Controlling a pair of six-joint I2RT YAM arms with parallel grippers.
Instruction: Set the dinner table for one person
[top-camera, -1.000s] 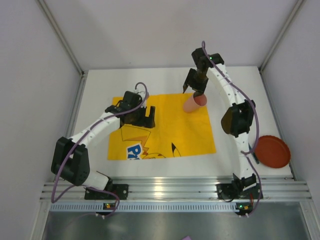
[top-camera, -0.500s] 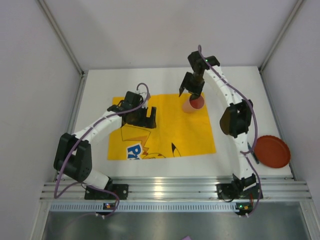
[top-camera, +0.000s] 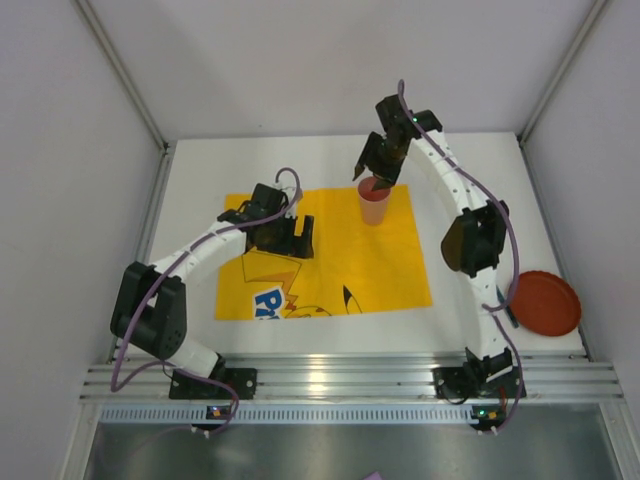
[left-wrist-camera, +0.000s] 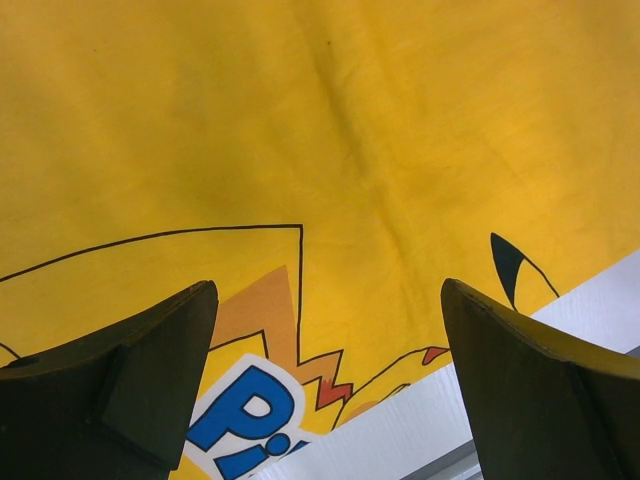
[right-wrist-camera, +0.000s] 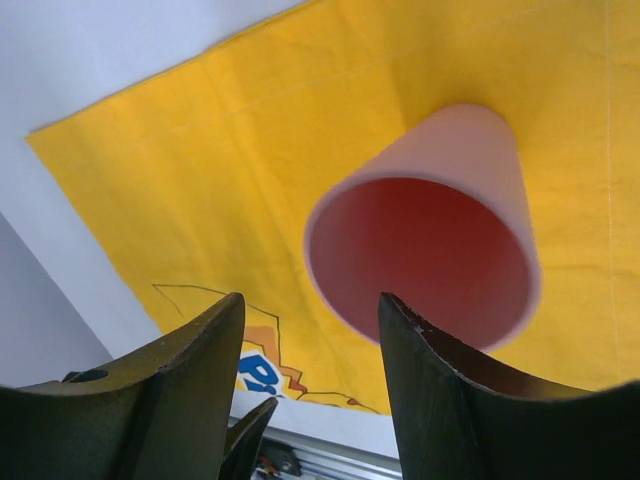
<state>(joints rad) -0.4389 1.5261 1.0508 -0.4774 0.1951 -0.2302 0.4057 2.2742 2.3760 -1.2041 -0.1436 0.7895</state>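
A pink cup (top-camera: 373, 203) with a red inside stands upright on the far right part of the yellow cartoon mat (top-camera: 340, 270), which lies on the white dinner table (top-camera: 200, 180). My right gripper (top-camera: 372, 172) hangs just above and behind the cup's mouth. In the right wrist view the cup (right-wrist-camera: 430, 240) lies beyond the fingertips, and the right gripper (right-wrist-camera: 310, 300) is open with only mat between its fingers. My left gripper (top-camera: 297, 240) hovers low over the mat's left part. It is wide open (left-wrist-camera: 328, 290) and holds nothing.
A dark red plate (top-camera: 545, 303) sits at the table's right edge, beside the right arm. The silver rail (top-camera: 340, 380) runs along the near edge. Grey walls close in the table on three sides.
The cup went from tilted to upright and shifted slightly left. The right gripper moved a little left and toward the back. The left gripper hardly moved.
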